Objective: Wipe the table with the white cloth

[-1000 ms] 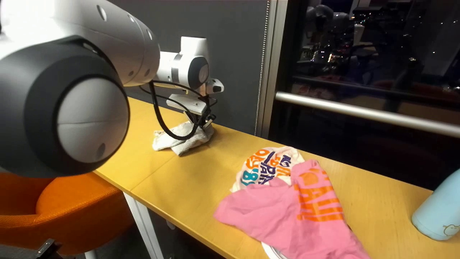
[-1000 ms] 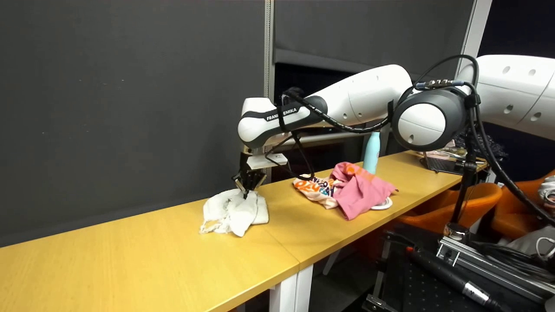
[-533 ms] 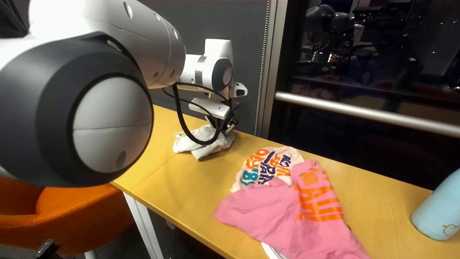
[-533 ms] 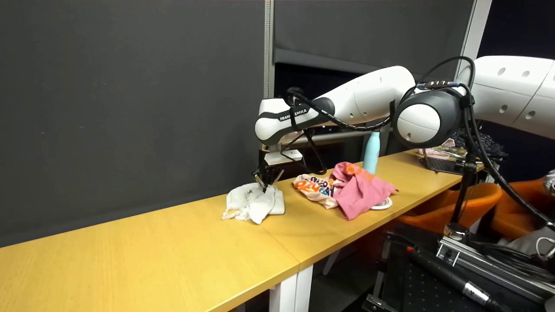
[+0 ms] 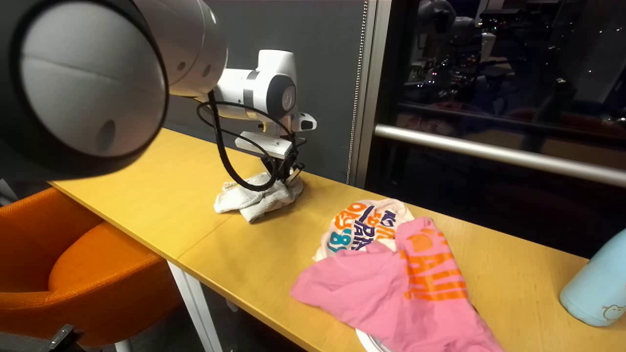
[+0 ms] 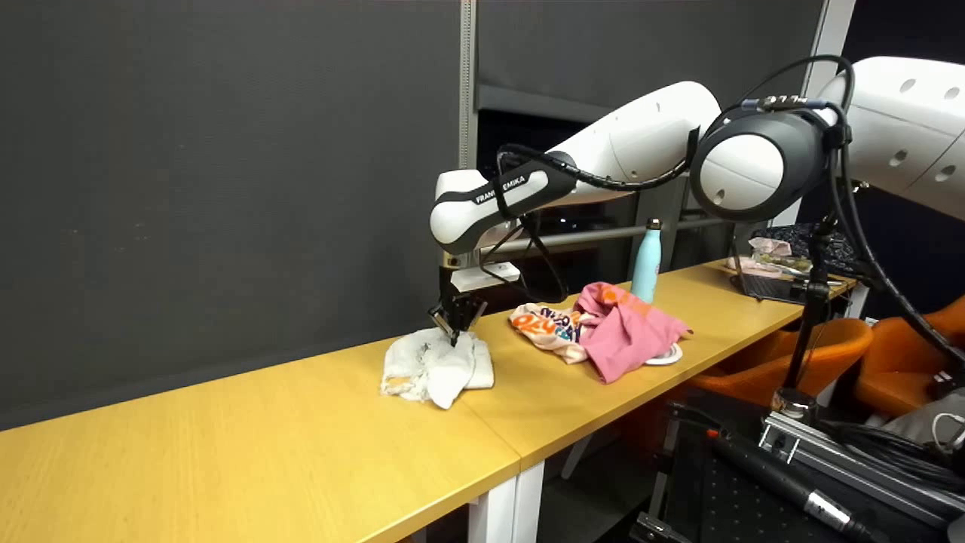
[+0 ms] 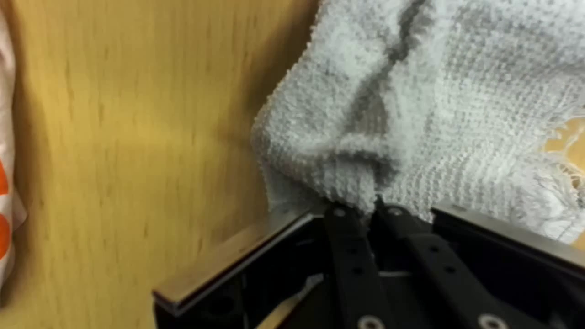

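Observation:
The white cloth lies bunched on the yellow wooden table [image 6: 264, 445], near its back edge by the dark wall. The cloth shows in both exterior views [image 5: 242, 200] [image 6: 448, 377] and fills the upper right of the wrist view [image 7: 466, 114]. My gripper [image 7: 372, 210] points down and is shut on a fold of the cloth, with the fold pinched between the fingertips. In both exterior views the gripper [image 5: 283, 180] [image 6: 454, 343] is low over the cloth. A cable partly covers the cloth in an exterior view. The cloth's underside is hidden.
A cream printed cloth [image 5: 364, 222] and a pink cloth [image 5: 381, 288] lie beside the white cloth, the pink one over a white rim [image 6: 665, 356]. A light blue bottle [image 6: 647, 264] stands beyond them. An orange chair [image 5: 107, 274] stands at the table's front. The dark wall [image 6: 226, 188] borders the back.
The gripper and white cloth slid along the table toward the printed cloth, then partly back and a little toward the front edge. The grip stayed shut. The other cloths and bottle did not move.

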Motion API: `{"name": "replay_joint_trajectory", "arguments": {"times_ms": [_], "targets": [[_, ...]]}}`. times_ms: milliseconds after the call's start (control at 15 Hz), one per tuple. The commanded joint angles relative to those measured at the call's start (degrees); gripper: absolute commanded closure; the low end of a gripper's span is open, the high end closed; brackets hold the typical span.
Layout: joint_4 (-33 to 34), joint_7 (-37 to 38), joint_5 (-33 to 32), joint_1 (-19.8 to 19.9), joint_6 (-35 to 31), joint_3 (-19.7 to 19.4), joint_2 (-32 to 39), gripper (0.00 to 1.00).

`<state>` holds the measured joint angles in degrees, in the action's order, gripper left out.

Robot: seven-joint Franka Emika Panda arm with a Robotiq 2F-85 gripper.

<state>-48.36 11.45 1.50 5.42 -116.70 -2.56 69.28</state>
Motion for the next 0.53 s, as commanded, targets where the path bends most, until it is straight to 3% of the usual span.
{"name": "replay_joint_trajectory", "arguments": {"times_ms": [0, 467], "targets": [[-14.0, -1.2, -1.1, -3.7, -3.7, 0.5, -8.3, 0.98], [-29.1, 1.8, -4.9, -16.6, -14.4, 1.0, -16.6, 0.98]]}}
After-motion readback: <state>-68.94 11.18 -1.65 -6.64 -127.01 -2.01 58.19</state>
